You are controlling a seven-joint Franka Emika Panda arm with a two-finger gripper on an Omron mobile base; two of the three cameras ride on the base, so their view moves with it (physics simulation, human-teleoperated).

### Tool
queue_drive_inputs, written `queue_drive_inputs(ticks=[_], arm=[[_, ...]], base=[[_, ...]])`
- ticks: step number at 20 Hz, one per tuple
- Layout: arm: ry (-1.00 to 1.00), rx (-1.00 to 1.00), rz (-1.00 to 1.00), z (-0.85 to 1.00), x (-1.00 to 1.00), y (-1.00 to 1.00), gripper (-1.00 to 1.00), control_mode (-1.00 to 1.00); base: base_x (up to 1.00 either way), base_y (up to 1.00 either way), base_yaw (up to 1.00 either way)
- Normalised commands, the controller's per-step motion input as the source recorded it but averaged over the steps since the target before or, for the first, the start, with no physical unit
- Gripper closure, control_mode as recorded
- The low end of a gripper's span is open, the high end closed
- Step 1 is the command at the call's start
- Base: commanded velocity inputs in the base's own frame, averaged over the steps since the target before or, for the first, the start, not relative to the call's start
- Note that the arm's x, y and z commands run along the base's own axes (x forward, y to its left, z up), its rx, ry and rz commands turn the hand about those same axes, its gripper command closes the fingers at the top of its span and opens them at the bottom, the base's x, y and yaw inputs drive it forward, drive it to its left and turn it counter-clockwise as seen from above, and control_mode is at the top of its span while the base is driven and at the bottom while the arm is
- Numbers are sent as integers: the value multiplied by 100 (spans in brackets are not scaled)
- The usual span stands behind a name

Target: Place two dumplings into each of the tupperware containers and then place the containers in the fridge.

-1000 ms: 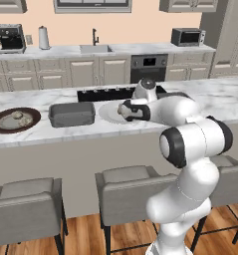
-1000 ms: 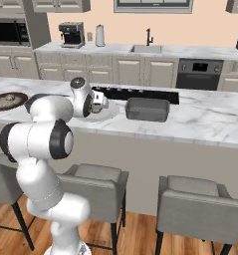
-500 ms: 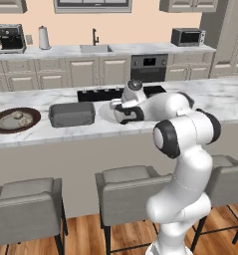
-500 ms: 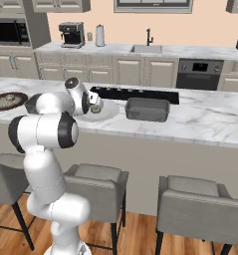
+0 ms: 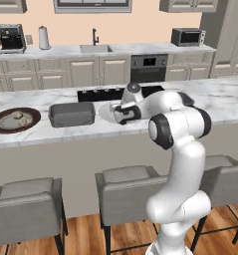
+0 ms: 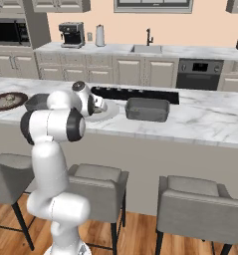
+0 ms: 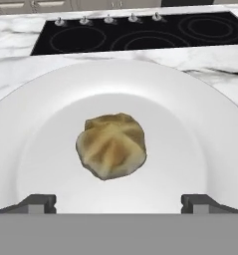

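Observation:
One beige dumpling lies in the middle of a white round plate, just beyond my gripper. The gripper is open, with a fingertip wide to each side and nothing between them. From the base my gripper hangs low over the white plate. A grey tupperware container stands left of that plate, and a second one stands to its right. Two more dumplings rest on a dark brown plate at the far left. The fridge is at the back right.
A black cooktop is set into the marble counter just behind the white plate. Grey stools stand along the counter's near side. A sink, an oven and a coffee machine line the back wall.
My hand has swung left and dropped lower over the white plate. The gripper stayed open, and the plates and containers have not moved.

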Motion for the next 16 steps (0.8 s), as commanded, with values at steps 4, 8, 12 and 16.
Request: queue_drive_inputs(ticks=[4,8,12,16], arm=[[0,0,0,-17,41,0,-100,-100],[0,0,0,-2,45,1,-100,-100],[1,0,0,-3,29,4,-100,-100],[3,0,0,-19,1,0,100,-100]], base=[[0,0,0],[0,0,0],[0,0,0],[0,0,0]])
